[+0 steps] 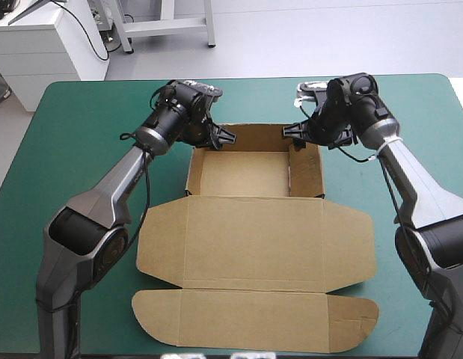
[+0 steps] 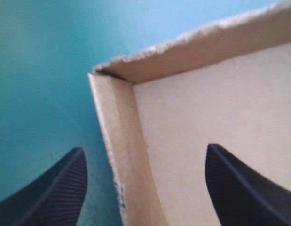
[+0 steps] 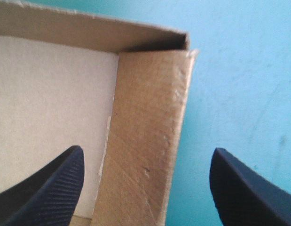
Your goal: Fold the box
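While both of our arms reach over the far half of the teal-green table cover (image 1: 74,127), the box (image 1: 253,239) lies at the middle of the table as an open tray with its lid flat. We see the tray (image 1: 253,137) toward the far edge with its walls raised. The lid (image 1: 291,232) spreads from it toward the near edge and ends in a rounded front flap (image 1: 253,320).

Our left gripper (image 1: 220,138) sits at the tray's far left corner, its black fingers (image 2: 51,197) wide apart. One finger is over the cover outside the box, the other is over the tray floor, and the left wall (image 2: 124,155) runs between them.

Our right gripper (image 1: 295,134) mirrors this at the far right corner, also spread wide and gripping nothing. The right wall (image 3: 145,132) stands between its fingers and meets the far wall (image 3: 89,30) just ahead. We cannot tell whether any finger touches the board.
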Motion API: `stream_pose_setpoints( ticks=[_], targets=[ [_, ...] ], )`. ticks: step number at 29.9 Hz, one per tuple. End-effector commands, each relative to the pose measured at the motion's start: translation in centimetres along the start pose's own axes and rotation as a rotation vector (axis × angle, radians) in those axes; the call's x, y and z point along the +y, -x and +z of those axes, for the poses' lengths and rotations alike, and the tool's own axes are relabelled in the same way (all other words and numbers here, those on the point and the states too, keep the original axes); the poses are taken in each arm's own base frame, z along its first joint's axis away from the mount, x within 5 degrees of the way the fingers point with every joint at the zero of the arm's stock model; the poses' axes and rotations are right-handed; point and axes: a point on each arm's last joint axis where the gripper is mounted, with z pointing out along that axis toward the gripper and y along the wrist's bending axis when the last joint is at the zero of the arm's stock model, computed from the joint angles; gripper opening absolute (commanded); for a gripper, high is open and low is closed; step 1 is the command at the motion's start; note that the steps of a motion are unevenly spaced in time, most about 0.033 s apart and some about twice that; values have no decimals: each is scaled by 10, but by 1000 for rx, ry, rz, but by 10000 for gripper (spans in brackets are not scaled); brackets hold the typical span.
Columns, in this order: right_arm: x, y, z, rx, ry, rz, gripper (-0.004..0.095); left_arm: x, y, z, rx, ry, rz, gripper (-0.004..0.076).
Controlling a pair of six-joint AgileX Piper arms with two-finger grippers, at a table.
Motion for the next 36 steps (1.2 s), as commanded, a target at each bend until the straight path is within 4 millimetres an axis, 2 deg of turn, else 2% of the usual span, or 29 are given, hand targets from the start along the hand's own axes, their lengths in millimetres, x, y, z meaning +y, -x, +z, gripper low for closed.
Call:
stream_pose_setpoints(
  ticks=[1, 3, 4, 5, 8, 11, 17, 21, 24, 31, 36],
  targets=[
    [-2, 6, -59, -139, 15, 14, 692, 14, 7, -78, -160, 31, -10, 377],
    [0, 4, -70, -160, 43, 20, 692, 19, 5, -99, -202, 35, -16, 176],
    [1, 2, -75, -169, 52, 21, 692, 19, 2, -110, -216, 17, -17, 40],
    [0, 2, -78, -175, 54, 21, 692, 20, -3, -122, -229, -11, 3, 2],
    [0, -1, -86, -189, 55, 20, 692, 19, -19, -149, -243, -81, 24, 2],
    [-1, -7, -83, -164, 56, 38, 692, 26, -41, -164, -229, -72, 27, -8],
    [-5, -25, -43, -18, 27, 49, 692, 35, -99, -158, -108, -52, 56, -8],
    [-7, -32, -19, -1, 22, 53, 692, 42, -140, -157, -137, -63, 56, -8],
    [-8, -32, -11, -33, 28, 55, 692, 47, -169, -161, -179, -71, 58, -8],
    [-7, -30, 8, -1, 32, 63, 692, 56, -230, -154, -224, -81, 67, -8],
    [-5, -30, 30, 54, 40, 74, 658, 61, -274, -141, -274, -94, 59, -8]
  ],
)
